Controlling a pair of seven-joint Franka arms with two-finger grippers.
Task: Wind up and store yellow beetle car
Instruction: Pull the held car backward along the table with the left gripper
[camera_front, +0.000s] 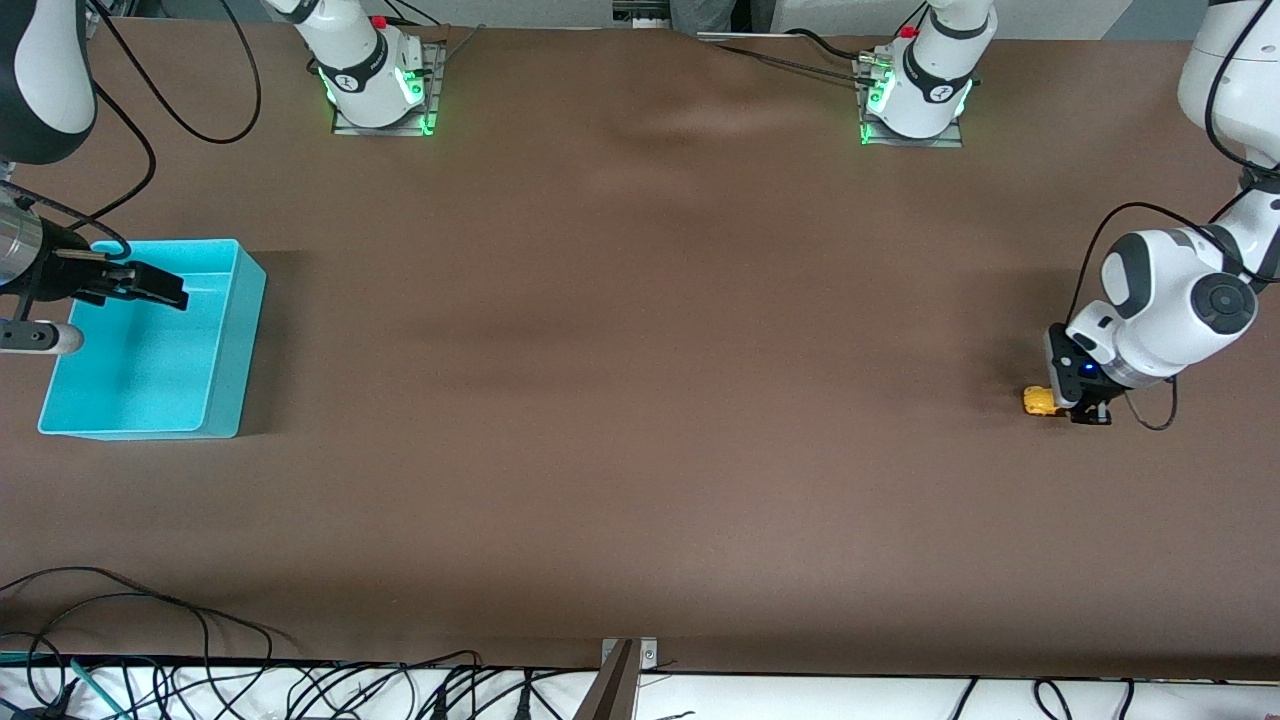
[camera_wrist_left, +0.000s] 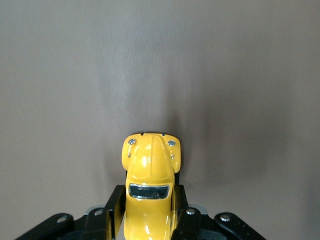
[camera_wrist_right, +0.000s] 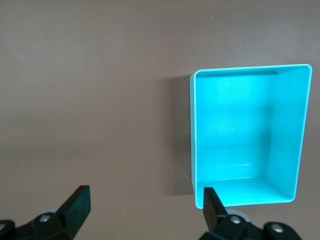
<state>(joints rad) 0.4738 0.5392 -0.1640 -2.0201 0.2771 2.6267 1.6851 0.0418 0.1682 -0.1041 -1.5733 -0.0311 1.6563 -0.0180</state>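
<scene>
The yellow beetle car (camera_front: 1040, 401) is down at the table surface near the left arm's end of the table. My left gripper (camera_front: 1068, 405) is shut on its rear half. In the left wrist view the car (camera_wrist_left: 150, 162) points away from the wrist, pinched between the black fingers (camera_wrist_left: 115, 206) of the left gripper (camera_wrist_left: 148, 212). My right gripper (camera_front: 150, 285) hangs open and empty over the turquoise bin (camera_front: 225, 330) at the right arm's end. Seen from the right wrist, the right gripper (camera_wrist_right: 144, 202) has nothing between its fingers, and the bin (camera_wrist_right: 240, 130) holds nothing.
The brown table (camera_front: 640, 400) stretches wide between car and bin. Both arm bases (camera_front: 375, 75) (camera_front: 915, 90) stand along the edge farthest from the front camera. Loose black cables (camera_front: 150, 640) and a metal bracket (camera_front: 625, 665) lie at the nearest edge.
</scene>
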